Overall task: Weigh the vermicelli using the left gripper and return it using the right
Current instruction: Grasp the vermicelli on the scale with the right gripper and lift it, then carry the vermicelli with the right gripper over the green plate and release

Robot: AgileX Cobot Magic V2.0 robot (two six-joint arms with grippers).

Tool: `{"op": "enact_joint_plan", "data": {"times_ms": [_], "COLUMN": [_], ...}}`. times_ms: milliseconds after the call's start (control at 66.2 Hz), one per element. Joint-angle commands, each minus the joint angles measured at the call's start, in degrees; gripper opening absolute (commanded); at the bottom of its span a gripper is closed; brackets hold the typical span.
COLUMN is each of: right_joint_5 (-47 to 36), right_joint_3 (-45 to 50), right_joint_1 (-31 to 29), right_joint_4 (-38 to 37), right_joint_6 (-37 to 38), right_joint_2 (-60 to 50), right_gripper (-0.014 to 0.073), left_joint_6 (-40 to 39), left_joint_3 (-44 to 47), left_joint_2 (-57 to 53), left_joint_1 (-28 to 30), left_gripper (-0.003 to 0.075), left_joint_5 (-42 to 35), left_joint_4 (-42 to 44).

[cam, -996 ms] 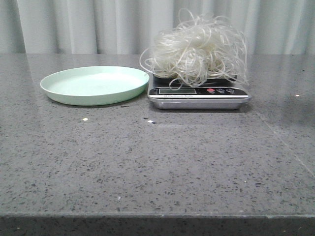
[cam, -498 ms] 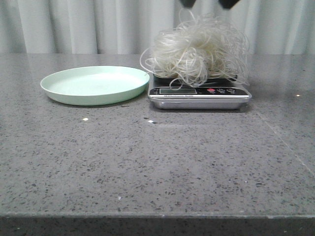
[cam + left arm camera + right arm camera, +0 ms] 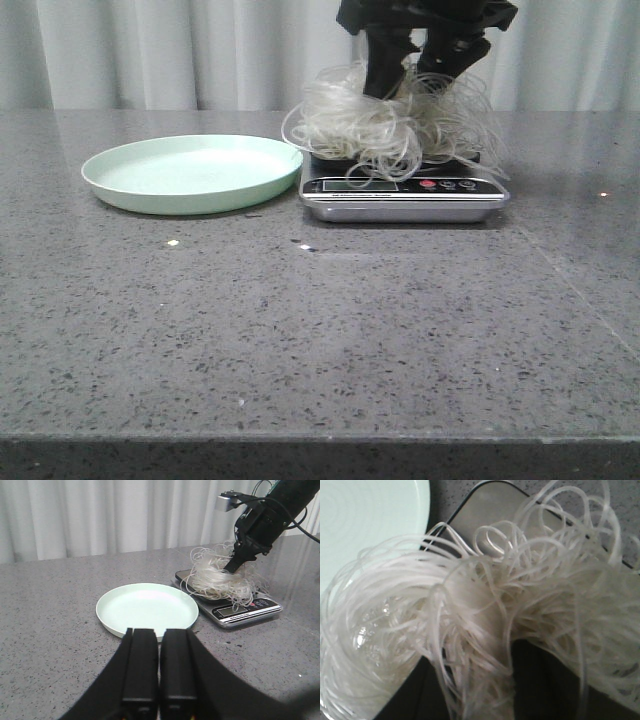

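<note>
The vermicelli (image 3: 390, 125), a fluffy whitish tangle, sits on the silver kitchen scale (image 3: 400, 205). My right gripper (image 3: 410, 85) has come down from above into the top of the tangle. Its fingers are apart, with strands between them. The right wrist view shows the noodles (image 3: 470, 605) filling the gap between the dark fingers (image 3: 555, 680). The left wrist view shows the right gripper (image 3: 237, 562) in the noodles (image 3: 215, 580). My left gripper (image 3: 160, 635) is shut and empty, hovering on the near side of the pale green plate (image 3: 147, 607).
The pale green plate (image 3: 190, 170) is empty and stands just left of the scale, nearly touching it. The grey speckled table (image 3: 320, 330) stretches to the front edge. A pale curtain (image 3: 150, 50) hangs behind.
My right gripper has come down from above the frame into the top of the vermicelli, pressing the pile a little lower. The plate and the scale have not moved.
</note>
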Motion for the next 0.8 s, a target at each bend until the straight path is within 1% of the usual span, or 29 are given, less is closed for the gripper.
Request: {"op": "enact_joint_plan", "data": {"times_ms": [0, 75, 121, 242, 287, 423, 604, 619, 785], "right_joint_5": [3.1, 4.3, 5.8, 8.8, 9.6, 9.1, 3.5, 2.4, -2.6], "right_joint_3": [-1.5, -4.6, -7.9, -16.0, -20.4, -26.8, -28.0, -28.0, -28.0], "right_joint_1": [0.2, 0.2, 0.2, 0.2, 0.3, 1.6, 6.2, 7.3, 11.2], "right_joint_4": [-1.8, -1.8, -1.6, 0.1, 2.0, 7.0, 7.9, 7.9, 8.5], "right_joint_6": [-1.0, -1.0, -1.0, -1.0, -1.0, -1.0, -1.0, -1.0, -1.0], "right_joint_2": [0.2, 0.1, 0.0, 0.0, 0.0, 0.1, 0.8, 1.2, 6.3], "right_gripper": [0.0170, 0.0159, 0.0141, 0.0138, 0.0138, 0.0138, 0.0138, 0.0138, 0.0138], "left_joint_6": [-0.2, -0.2, -0.2, -0.2, -0.2, -0.2, -0.2, -0.2, -0.2], "left_joint_3": [-1.4, -1.4, -1.4, -1.4, -1.4, -1.4, -1.4, -1.4, -1.4], "left_joint_2": [0.6, 0.6, 0.6, 0.6, 0.6, 0.6, 0.6, 0.6, 0.6], "left_joint_1": [0.0, 0.0, 0.0, 0.0, 0.0, 0.0, 0.0, 0.0, 0.0], "left_gripper": [0.0127, 0.0127, 0.0127, 0.0127, 0.0127, 0.0127, 0.0127, 0.0127, 0.0127], "left_joint_5": [-4.1, -4.1, -4.1, -4.1, -4.1, -4.1, -4.1, -4.1, -4.1], "left_joint_4": [-0.8, -0.8, -0.8, -0.8, -0.8, -1.2, -1.2, -1.2, -1.2]}}
